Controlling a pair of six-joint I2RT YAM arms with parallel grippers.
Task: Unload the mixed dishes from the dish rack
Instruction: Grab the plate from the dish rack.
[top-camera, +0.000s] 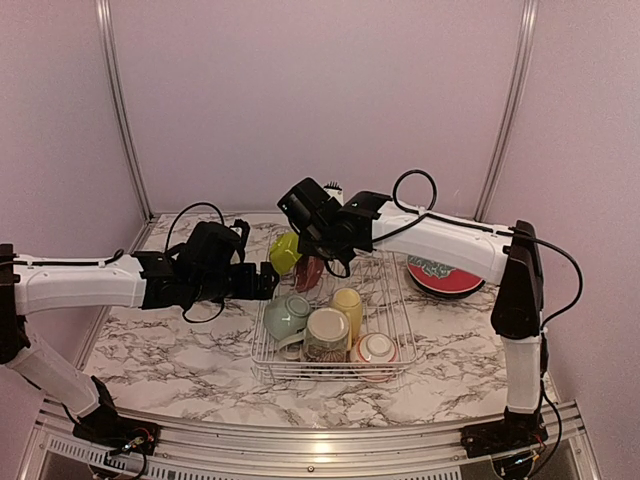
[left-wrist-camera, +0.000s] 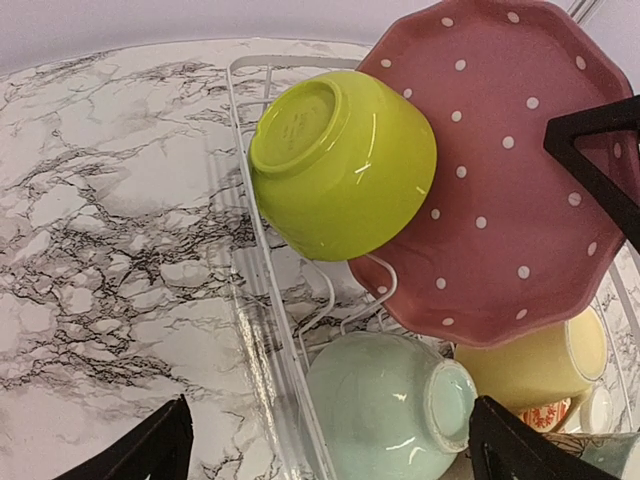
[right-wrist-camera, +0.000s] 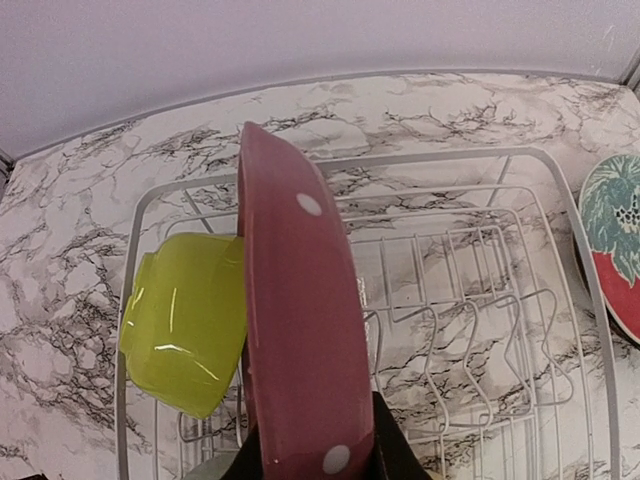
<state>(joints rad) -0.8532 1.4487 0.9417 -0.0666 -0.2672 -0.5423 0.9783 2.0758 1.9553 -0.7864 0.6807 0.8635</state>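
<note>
**Right claw**: clenched. I am gripping the red plate by its rim, with one finger on each face.

**Left claw**: released, with its jaws standing wide. I am hanging it just outside the left wall of the dish rack, facing the lime bowl.

**Handling, as I judge it:** The plate is glazed crockery, so it is stiff, slick, breakable and moderately heavy. Pinched at the edge, it is likely wanting to swing. A deep bite over the rim, with the plate kept vertical, seems the safest hold.

**Appearance:** The plate is dusky red with white dots and a scalloped edge.

**Location:** The plate is standing on edge over the rack's far-left corner, just beside the lime bowl. I cannot tell whether the two are touching.

**Nearby in the rack:** A pale-green bowl and a yellow mug are lying there.

**On the table**: A leaf-patterned plate is lying to the right of the rack.
</note>
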